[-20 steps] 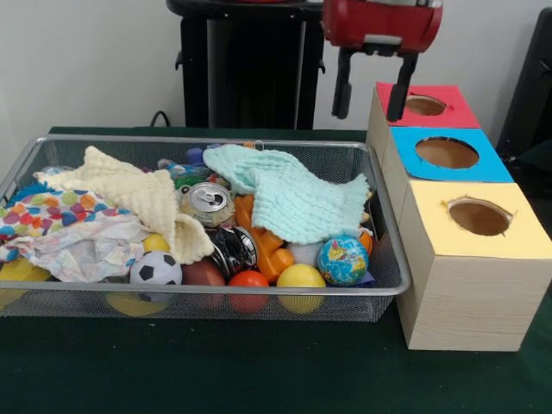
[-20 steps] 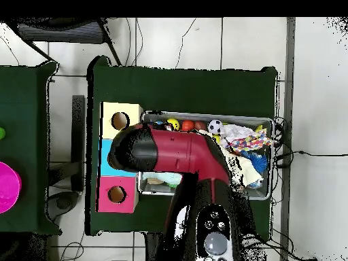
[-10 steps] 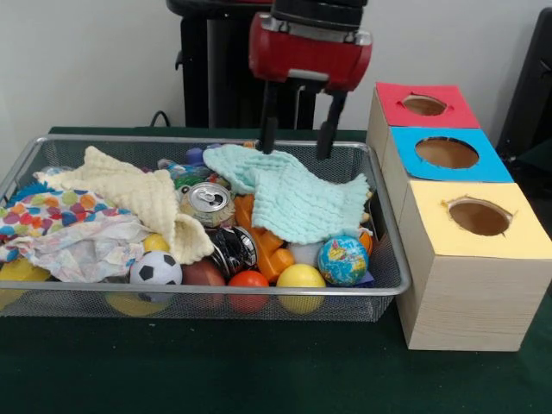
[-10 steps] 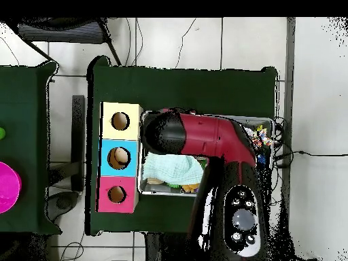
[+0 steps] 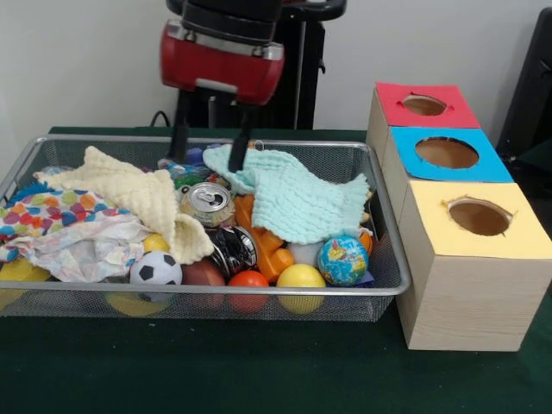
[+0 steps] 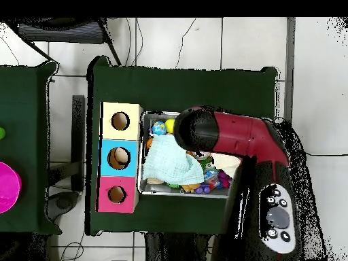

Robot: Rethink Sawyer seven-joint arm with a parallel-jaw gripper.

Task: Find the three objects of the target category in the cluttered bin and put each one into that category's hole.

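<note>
Bin: the wire mesh bin (image 5: 379, 285) sits on the green table (image 5: 259, 379), packed full, right under the pincer.
Cloths: a mint cloth (image 5: 293, 194) lies just below and to the right of the pincer in the front view; a cream cloth (image 5: 138, 197) sits down to its left, with a patterned cloth (image 5: 52, 216) further left.
Cans: a silver can (image 5: 207, 203) lies top-up directly below the pincer; a dark can (image 5: 233, 248) touches it, nearer the camera.
Balls: soccer ball (image 5: 156, 269), globe ball (image 5: 342, 260), yellow ball (image 5: 300, 278) and red ball (image 5: 248, 280) line the bin's near wall, well below the pincer.
Boxes: red box (image 5: 423, 108), blue box (image 5: 448, 155) and yellow box (image 5: 479, 220), each with a hole on top, stand off to the pincer's right.
Pincer: the pincer (image 5: 211, 138) hangs wide open over the bin's near half, holding nothing; its right fingertip is well above the cloths, touching nothing.
</note>
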